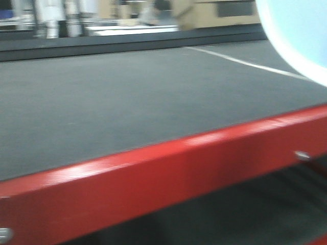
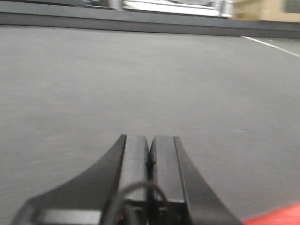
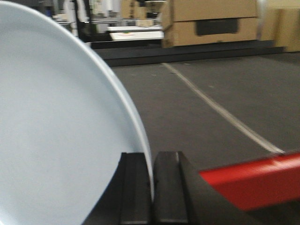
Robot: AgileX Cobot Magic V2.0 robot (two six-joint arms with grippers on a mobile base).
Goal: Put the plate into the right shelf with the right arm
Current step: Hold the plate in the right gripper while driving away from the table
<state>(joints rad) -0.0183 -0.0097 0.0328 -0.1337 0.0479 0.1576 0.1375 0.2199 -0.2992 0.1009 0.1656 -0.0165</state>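
Pale plate (image 3: 56, 131) stands on edge, its rim clamped in the right gripper (image 3: 152, 161) by the red-edged counter (image 1: 127, 102); the left gripper (image 2: 150, 143) sits pressed together.

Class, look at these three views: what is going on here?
The right gripper is clamped on the rim of the pale plate, holding it on edge at the red-framed table. The left gripper is shut and empty over the grey top. The plate has not yet been set down anywhere.
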